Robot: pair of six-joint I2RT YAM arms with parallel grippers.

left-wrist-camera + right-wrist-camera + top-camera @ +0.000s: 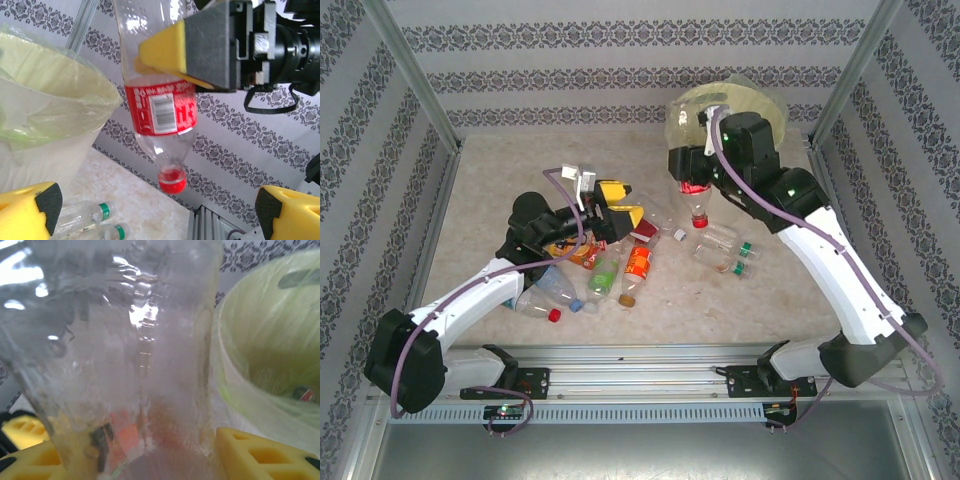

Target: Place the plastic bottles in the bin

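My right gripper point(692, 180) is shut on a clear bottle with a red label and red cap point(696, 203). It hangs cap down just in front of the bin point(685, 112), a cream basket with a pale yellow bag. In the right wrist view the bottle's clear body point(125, 365) sits between the yellow fingers point(265, 455), with the bin point(270, 355) to the right. My left gripper point(618, 212) is open above a pile of bottles point(605, 272). The left wrist view shows the hanging bottle point(160, 110), the bin point(50, 100) and the open left gripper point(160, 215).
Two clear bottles with green caps point(722, 247) lie right of the pile, also in the left wrist view point(85, 215). A bottle with a red cap point(542, 300) lies near the left arm. Patterned walls and metal frame posts point(415, 80) enclose the table.
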